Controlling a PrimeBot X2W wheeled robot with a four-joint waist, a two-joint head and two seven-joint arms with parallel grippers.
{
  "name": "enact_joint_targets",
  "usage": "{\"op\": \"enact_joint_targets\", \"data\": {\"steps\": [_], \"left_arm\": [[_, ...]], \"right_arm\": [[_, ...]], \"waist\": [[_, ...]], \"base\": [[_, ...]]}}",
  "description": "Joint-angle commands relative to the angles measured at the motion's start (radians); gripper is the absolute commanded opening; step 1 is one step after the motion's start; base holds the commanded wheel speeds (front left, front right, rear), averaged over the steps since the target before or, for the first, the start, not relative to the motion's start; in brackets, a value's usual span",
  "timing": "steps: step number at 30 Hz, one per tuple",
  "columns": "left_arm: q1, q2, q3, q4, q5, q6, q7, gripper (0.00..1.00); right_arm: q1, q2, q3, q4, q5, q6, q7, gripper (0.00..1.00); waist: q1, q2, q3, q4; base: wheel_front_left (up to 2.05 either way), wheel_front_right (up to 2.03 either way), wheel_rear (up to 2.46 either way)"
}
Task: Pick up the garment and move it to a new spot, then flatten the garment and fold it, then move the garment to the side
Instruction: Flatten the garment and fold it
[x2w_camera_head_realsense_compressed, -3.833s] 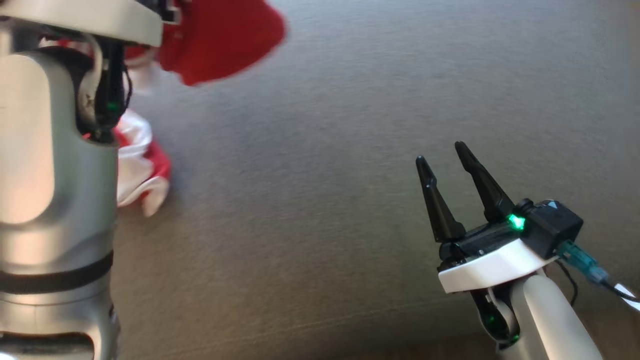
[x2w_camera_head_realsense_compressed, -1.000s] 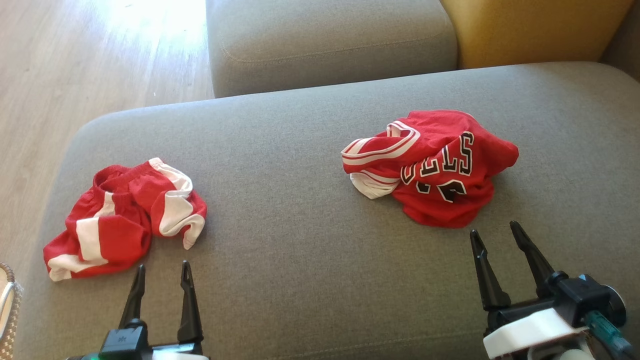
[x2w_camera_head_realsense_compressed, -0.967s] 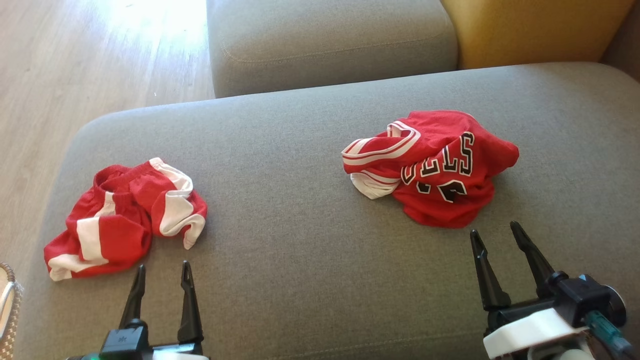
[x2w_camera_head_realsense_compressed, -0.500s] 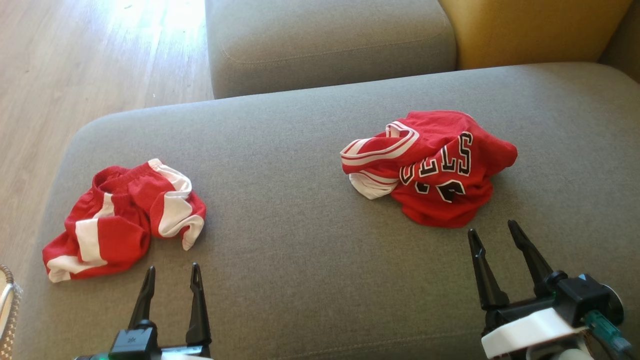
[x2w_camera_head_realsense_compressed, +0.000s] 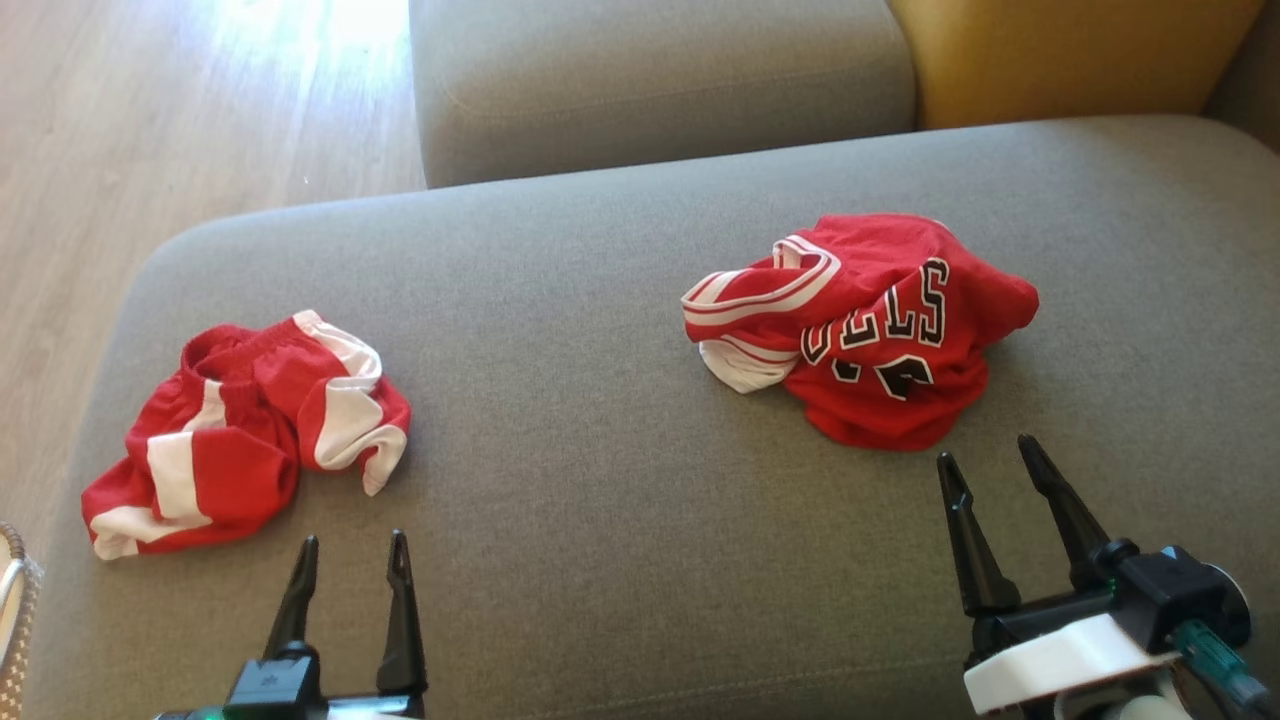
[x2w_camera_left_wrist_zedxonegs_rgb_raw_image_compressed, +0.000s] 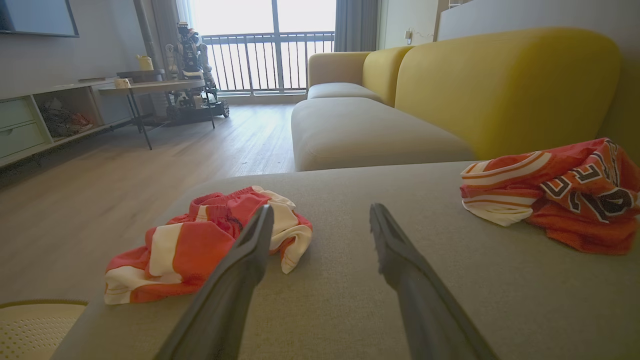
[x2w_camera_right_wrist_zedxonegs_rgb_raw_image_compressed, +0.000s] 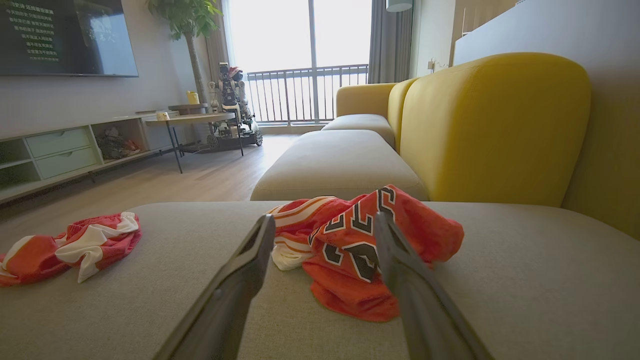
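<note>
A crumpled red jersey (x2w_camera_head_realsense_compressed: 880, 330) with black lettering lies on the grey sofa seat (x2w_camera_head_realsense_compressed: 600, 450), right of middle. Red and white shorts (x2w_camera_head_realsense_compressed: 240, 430) lie bunched near the seat's left end. My left gripper (x2w_camera_head_realsense_compressed: 354, 540) is open and empty, just in front of and right of the shorts. My right gripper (x2w_camera_head_realsense_compressed: 984, 450) is open and empty, just short of the jersey's near edge. In the left wrist view the open left gripper (x2w_camera_left_wrist_zedxonegs_rgb_raw_image_compressed: 321, 207) has the shorts (x2w_camera_left_wrist_zedxonegs_rgb_raw_image_compressed: 200, 245) to its left and the jersey (x2w_camera_left_wrist_zedxonegs_rgb_raw_image_compressed: 565, 200) far right. In the right wrist view the open right gripper (x2w_camera_right_wrist_zedxonegs_rgb_raw_image_compressed: 325, 216) frames the jersey (x2w_camera_right_wrist_zedxonegs_rgb_raw_image_compressed: 360, 250).
A second grey seat cushion (x2w_camera_head_realsense_compressed: 650, 80) and a yellow backrest (x2w_camera_head_realsense_compressed: 1060, 50) lie beyond the seat. Wooden floor (x2w_camera_head_realsense_compressed: 150, 120) runs along the left. A woven basket rim (x2w_camera_head_realsense_compressed: 10, 600) sits at the lower left, pale yellow in the left wrist view (x2w_camera_left_wrist_zedxonegs_rgb_raw_image_compressed: 35, 325).
Nearly four seconds ago my left arm was up close with red cloth by it; now both garments lie on the seat. Over the last second my left gripper has shifted slightly right.
</note>
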Motion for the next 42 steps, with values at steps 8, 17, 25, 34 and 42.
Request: {"op": "enact_joint_targets", "data": {"steps": [8,17,25,34,42], "left_arm": [[-0.2,0.025,-0.039,0.097,0.013,-0.161,-0.005,1.0],[-0.618,0.023,-0.202,0.33,0.033,-0.295,-0.005,1.0],[-0.869,0.016,-0.323,0.564,0.012,-0.304,-0.005,1.0],[-0.997,0.03,-0.403,0.675,-0.062,-0.305,-0.005,1.0],[-1.073,0.074,-0.399,0.697,-0.1,-0.304,-0.005,1.0]], "right_arm": [[-0.048,-0.004,0.044,-0.053,-0.011,0.0,-0.009,1.0],[-0.17,-0.004,0.043,-0.106,-0.017,0.0,-0.009,1.0],[-0.227,-0.004,0.041,-0.118,-0.019,0.0,-0.009,1.0],[-0.245,-0.004,0.043,-0.115,-0.009,0.0,-0.009,1.0],[-0.26,-0.004,0.056,-0.119,0.013,0.0,-0.009,1.0]], "waist": [[0.0,-0.0001,0.09,-0.012],[0.0,-0.0001,0.318,-0.042],[0.0,-0.0001,0.421,-0.083],[0.0,-0.0001,0.452,-0.138],[0.0,-0.0001,0.474,-0.193]], "base": [[0.0,0.0,0.0],[0.0,0.0,0.0],[0.0,0.0,0.0],[0.0,0.0,0.0],[0.0,0.0,0.0]]}}
